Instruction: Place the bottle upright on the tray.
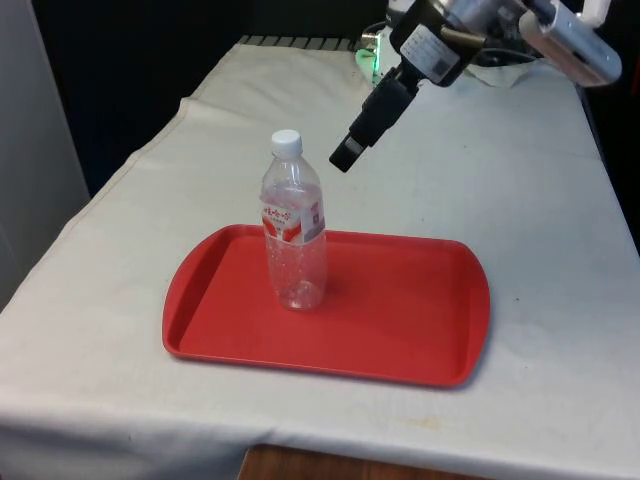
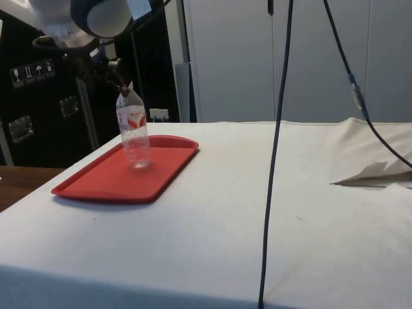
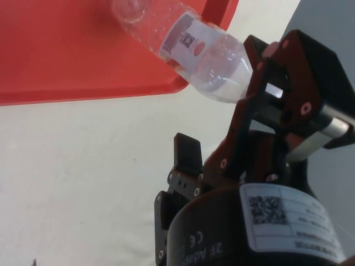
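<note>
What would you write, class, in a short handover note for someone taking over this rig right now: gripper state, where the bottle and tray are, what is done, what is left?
Gripper: open, holding nothing, in the air above the tray, apart from the bottle.
Bottle: clear plastic, white cap, red and white label, standing upright on the tray, towards the front view's left.
Tray: red, flat on the white cloth.
Done: bottle placed upright and released.
Left: nothing for the bottle; probably just move the arm clear without knocking it.

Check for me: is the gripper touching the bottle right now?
Apart. In the front view the gripper hangs above and to the front view's right of the bottle, with white cloth showing between them.
</note>
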### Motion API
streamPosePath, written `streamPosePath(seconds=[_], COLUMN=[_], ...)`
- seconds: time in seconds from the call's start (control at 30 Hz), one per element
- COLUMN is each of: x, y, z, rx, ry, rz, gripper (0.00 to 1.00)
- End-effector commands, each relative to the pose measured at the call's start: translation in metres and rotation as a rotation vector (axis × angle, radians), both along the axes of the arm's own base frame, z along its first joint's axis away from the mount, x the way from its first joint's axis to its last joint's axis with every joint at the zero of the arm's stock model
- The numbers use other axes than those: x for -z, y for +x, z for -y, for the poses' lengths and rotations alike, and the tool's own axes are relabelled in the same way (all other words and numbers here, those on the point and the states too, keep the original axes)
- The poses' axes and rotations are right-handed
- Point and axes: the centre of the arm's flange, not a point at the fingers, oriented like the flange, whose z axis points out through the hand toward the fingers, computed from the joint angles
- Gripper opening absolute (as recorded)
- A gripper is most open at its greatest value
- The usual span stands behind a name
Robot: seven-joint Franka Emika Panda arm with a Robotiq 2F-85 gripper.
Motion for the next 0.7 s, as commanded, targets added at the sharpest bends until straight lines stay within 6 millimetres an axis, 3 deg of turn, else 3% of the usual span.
streamPosePath(seconds=[0.0, 0.67], x=[-0.002, -0.027], y=[-0.001, -0.021], z=[0.0, 0.002], rx=[0.002, 0.034], ry=[0.004, 0.099], rz=[0.002, 0.036], gripper=[1.0, 1.0])
